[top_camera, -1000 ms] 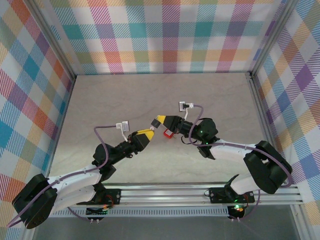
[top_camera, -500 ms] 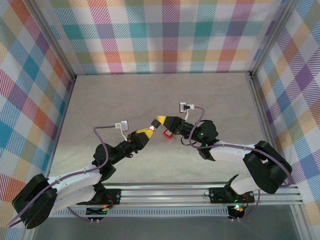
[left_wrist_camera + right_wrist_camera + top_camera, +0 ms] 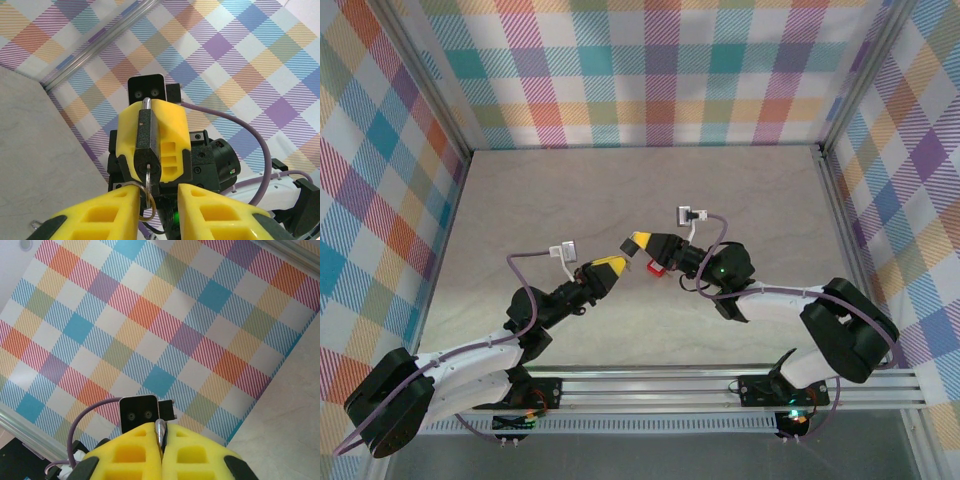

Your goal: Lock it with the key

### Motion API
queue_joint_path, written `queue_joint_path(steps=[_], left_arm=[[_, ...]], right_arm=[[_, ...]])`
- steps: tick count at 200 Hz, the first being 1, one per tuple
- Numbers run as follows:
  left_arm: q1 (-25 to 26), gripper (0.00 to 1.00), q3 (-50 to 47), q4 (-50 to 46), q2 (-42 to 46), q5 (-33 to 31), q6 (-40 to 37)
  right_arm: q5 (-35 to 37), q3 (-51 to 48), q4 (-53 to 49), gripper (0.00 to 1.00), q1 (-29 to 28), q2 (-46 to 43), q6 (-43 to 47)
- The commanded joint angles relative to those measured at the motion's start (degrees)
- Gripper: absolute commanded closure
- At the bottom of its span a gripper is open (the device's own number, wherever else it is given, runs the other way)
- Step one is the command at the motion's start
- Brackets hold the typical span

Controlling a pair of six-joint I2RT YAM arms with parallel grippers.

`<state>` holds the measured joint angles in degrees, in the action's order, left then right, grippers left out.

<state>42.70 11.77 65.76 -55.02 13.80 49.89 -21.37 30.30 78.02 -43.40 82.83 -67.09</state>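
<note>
Held well above the table, the left gripper is raised toward the right one, its yellow fingers set a narrow gap apart. In that gap, just ahead of the fingertips, the key is seen edge-on, with its key ring hanging down between the fingers. One finger seems to lie against the key while the other looks slightly clear of it, so a firm pinch is not shown. Directly beyond the left gripper's tips, the key appears to be seated in the bottom of the padlock, whose dark body is presented narrow side on. The padlock is clamped upright between the fingers of the right gripper, which faces the left one tip to tip. From the right wrist view the silver shackle is seen standing up out of the seam where those fingers are pressed together. Whether the shackle is pushed home cannot be told, since it is viewed from the side. The task is judged to be about midway: the padlock is lifted and steadied, the key appears to be inserted, and the left gripper is placed around it. The key is not yet seen to be gripped. It is left to be pinched and turned in the lock while the right gripper holds the body against the twist.
</note>
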Motion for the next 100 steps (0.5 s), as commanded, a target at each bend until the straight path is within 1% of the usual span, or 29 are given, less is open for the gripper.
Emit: queue_joint_path(steps=[1, 86, 100], left_arm=[[-1.0, 0.76, 0.7, 4.1, 0.7, -2.5, -1.5], [-1.7, 0.78, -0.2, 5.0, 1.5, -4.7, -1.5], [-1.9, 0.80, -0.4, 4.8, 2.0, -5.0, -1.5]], right_arm=[[-2.4, -0.4, 2.6, 1.00, -1.6, 0.8, -0.3], [-1.6, -1.3, 2.6, 1.00, -2.7, 1.0, -0.1], [-1.6, -1.4, 2.6, 1.00, -2.7, 1.2, -0.2]])
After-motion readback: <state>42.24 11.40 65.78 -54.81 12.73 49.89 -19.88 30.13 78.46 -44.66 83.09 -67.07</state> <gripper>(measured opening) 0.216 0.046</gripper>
